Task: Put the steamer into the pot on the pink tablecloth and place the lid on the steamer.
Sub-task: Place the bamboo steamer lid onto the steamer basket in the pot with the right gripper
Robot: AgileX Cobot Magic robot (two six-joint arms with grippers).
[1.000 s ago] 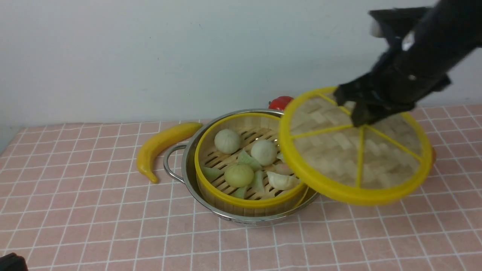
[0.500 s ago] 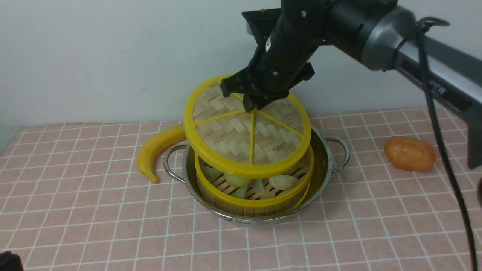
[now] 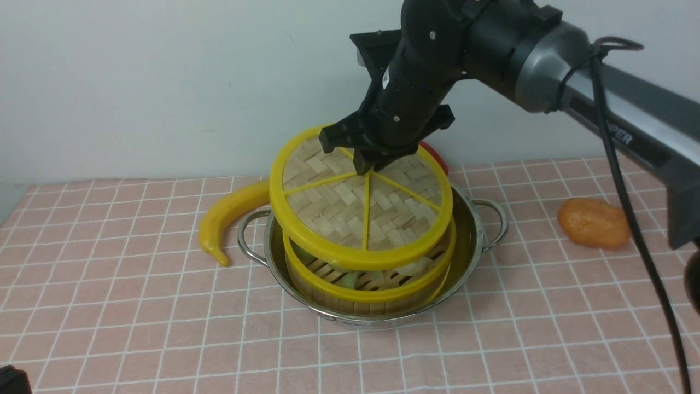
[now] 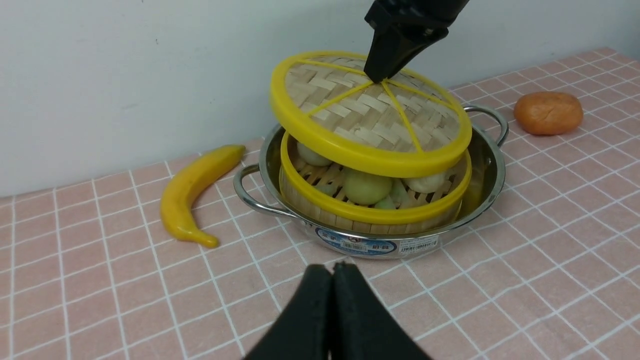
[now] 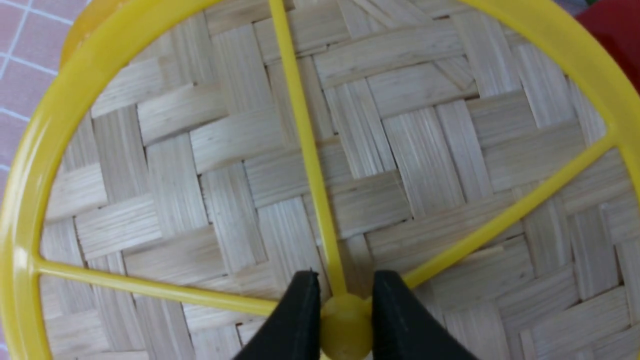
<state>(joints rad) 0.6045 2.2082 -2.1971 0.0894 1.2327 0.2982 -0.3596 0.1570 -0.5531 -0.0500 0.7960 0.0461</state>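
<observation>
The steel pot [image 3: 471,230] stands on the pink tablecloth [image 3: 136,306] with the steamer [image 3: 372,294] inside it; buns and dumplings lie on the steamer's slats. My right gripper [image 3: 363,160] is shut on the centre hub [image 5: 345,325] of the lid [image 3: 339,208]. The lid hangs tilted just above the steamer, and a gap shows under its near edge [image 4: 370,155]. My left gripper [image 4: 331,270] is shut on nothing, high over the cloth in front of the pot [image 4: 485,165].
A yellow banana [image 3: 229,213] lies left of the pot, close to its handle. An orange lump [image 3: 593,223] sits on the cloth at the right. A red object [image 3: 436,157] peeks out behind the lid. A pale wall runs close behind the table.
My right arm swung the lid leftward from the pot's right side to over the steamer, then lowered it a little. The left gripper stayed put.
</observation>
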